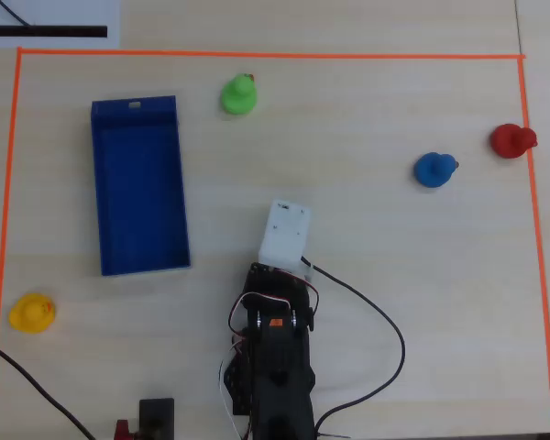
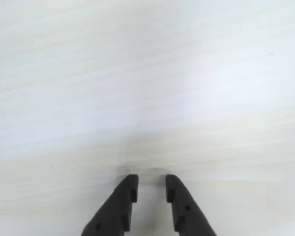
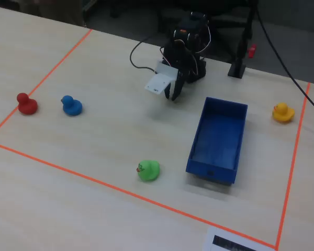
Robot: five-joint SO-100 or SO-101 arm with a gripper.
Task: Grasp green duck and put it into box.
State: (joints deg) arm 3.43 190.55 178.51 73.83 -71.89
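Your green duck (image 1: pixel 239 94) sits alone on the table (image 1: pixel 367 101) near the top of the overhead view, just to the right of the far end of the box (image 1: pixel 138 186) and apart from it; in the fixed view the green duck (image 3: pixel 148 170) lies close to the front orange tape line (image 3: pixel 83 177), left of the box (image 3: pixel 218 140). The box holds nothing you can see. Your tool (image 2: pixel 151 189) is well short of the duck, low over bare table, its two dark fingers (image 2: pixel 122 199) a little apart with nothing between them. In the overhead view the blue duck (image 1: pixel 434 169) and red duck (image 1: pixel 511 140) sit far right, the yellow duck (image 1: pixel 31 313) lower left.
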